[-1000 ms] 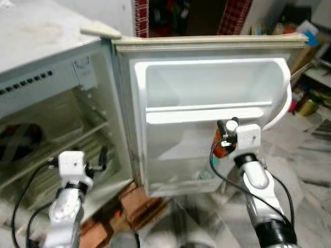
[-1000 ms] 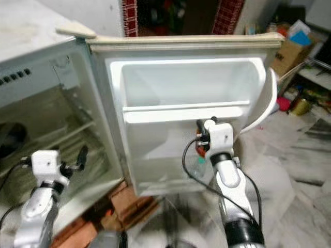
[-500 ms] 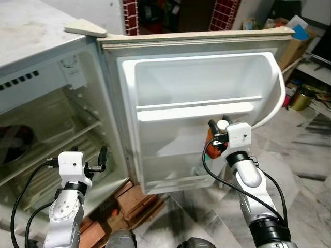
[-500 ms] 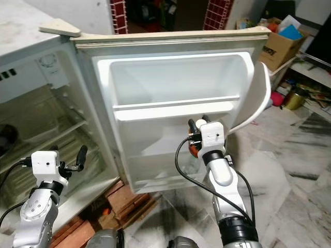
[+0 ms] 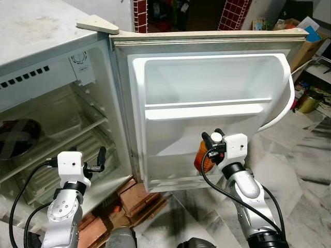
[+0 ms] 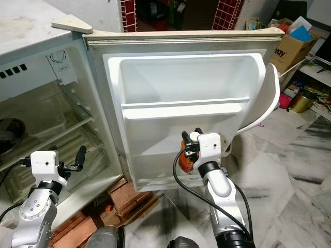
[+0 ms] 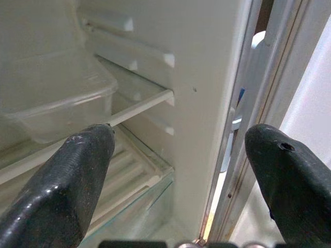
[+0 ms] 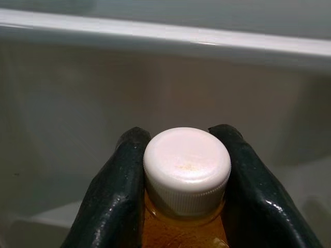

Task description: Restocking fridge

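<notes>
Fridge [image 5: 46,98]: small white unit, open; interior with glass shelves and a clear drawer low down; a dark round object sits on the shelf at the far left, too dim to identify.
Door [image 5: 207,77]: swung wide, inner side facing the robot; one moulded shelf across the middle, a deeper bin along the bottom edge.
Floor [image 5: 305,170]: grey marbled tiles; bricks [image 5: 137,199] lie under the fridge's front edge.
Clutter: boxes and a brass-coloured pot [image 5: 309,103] stand beyond the door on the robot's right.
Left arm: raised before the open compartment, near the hinge side.
Left gripper [image 7: 176,170]: fingers [image 7: 72,175] spread wide, nothing between them; it points at the lower shelves and inner side wall, touching neither.
Right arm: reaches up toward the lower part of the door.
Right gripper [image 8: 183,160]: fingers [image 8: 119,191] clamped on the neck of the bottle, one on each side of the cap.
Bottle [image 5: 205,158]: orange contents, held upright just in front of the door's lower panel, beneath the middle shelf and above the bottom bin; cannot tell whether its base touches the bin.
Cap [image 8: 186,168]: white, ribbed, screwed on, pinched between the black fingers.
</notes>
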